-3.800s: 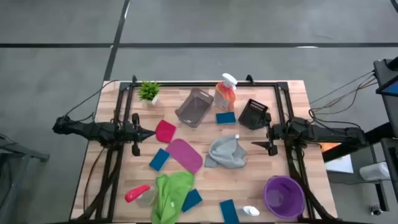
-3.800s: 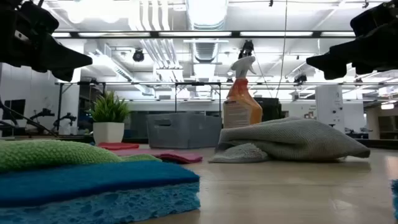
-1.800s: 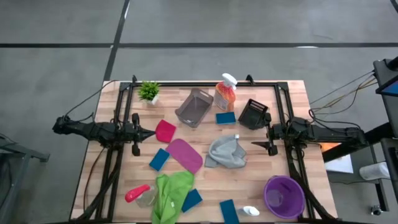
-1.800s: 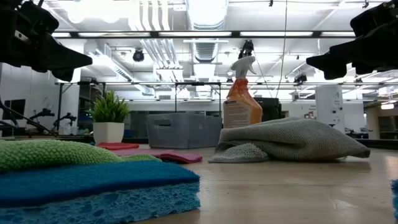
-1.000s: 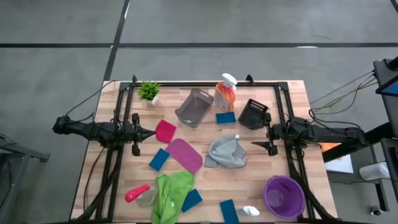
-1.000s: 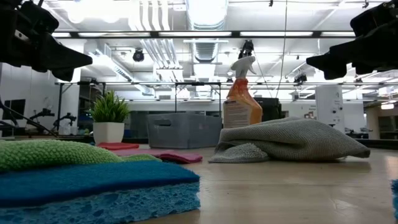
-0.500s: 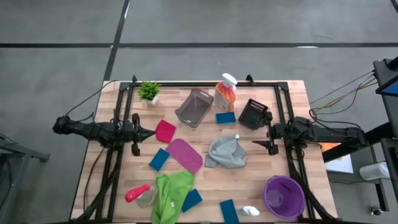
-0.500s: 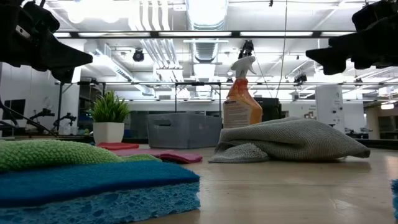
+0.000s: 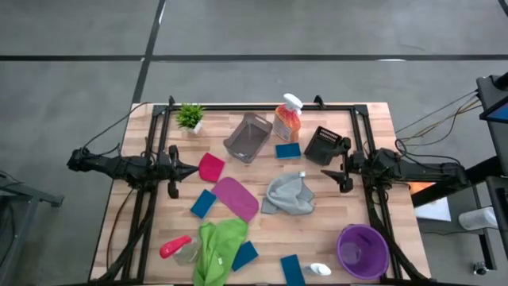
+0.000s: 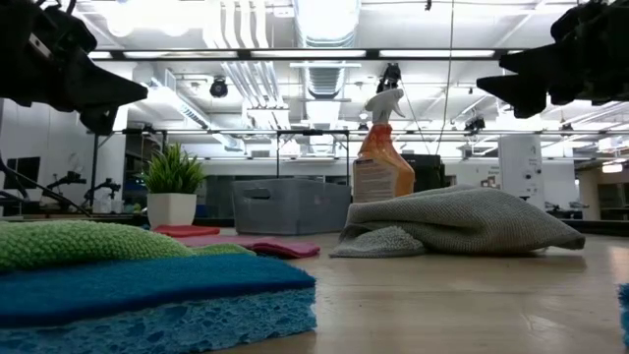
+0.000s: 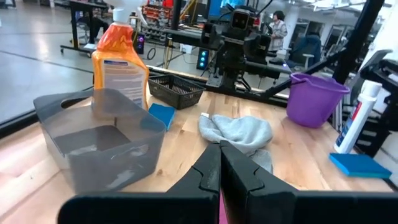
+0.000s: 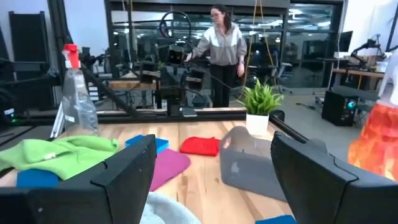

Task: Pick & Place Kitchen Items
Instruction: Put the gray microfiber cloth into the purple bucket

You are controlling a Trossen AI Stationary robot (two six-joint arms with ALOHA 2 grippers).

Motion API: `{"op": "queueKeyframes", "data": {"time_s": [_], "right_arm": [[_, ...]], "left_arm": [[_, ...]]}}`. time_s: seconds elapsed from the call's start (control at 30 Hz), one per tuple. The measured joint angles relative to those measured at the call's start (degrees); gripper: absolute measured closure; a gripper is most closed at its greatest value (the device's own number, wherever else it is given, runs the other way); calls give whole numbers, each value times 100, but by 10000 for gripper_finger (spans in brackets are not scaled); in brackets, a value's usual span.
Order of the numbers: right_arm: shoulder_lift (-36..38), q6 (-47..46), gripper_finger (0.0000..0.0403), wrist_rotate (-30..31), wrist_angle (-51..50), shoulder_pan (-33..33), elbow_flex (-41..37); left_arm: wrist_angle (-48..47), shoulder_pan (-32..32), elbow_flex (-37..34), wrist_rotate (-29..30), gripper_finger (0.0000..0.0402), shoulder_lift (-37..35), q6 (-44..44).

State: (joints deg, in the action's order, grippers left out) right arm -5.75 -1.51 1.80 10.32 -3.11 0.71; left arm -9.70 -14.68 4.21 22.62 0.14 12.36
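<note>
Right gripper [image 9: 343,179] is hanging wide open just right of the grey cloth [image 9: 287,195] mid-table; left gripper [image 9: 172,169] is sitting shut. Cloth's looking soft and floppy, so I'd pinch a raised fold.

On the desk [image 9: 373,119], the spray bottle [image 9: 288,117] stands at the back between the bin [image 9: 248,137] and the wire basket [image 9: 324,145]. The potted plant [image 9: 190,117] is at the back left, the bucket [image 9: 363,250] at the front right.
</note>
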Motion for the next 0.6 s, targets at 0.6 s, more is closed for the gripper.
{"op": "queueKeyframes", "data": {"time_s": [0.6], "right_arm": [[-9,-29,94,689,110,0,0]], "left_arm": [[2,0,0,14,398,0,7]]}}
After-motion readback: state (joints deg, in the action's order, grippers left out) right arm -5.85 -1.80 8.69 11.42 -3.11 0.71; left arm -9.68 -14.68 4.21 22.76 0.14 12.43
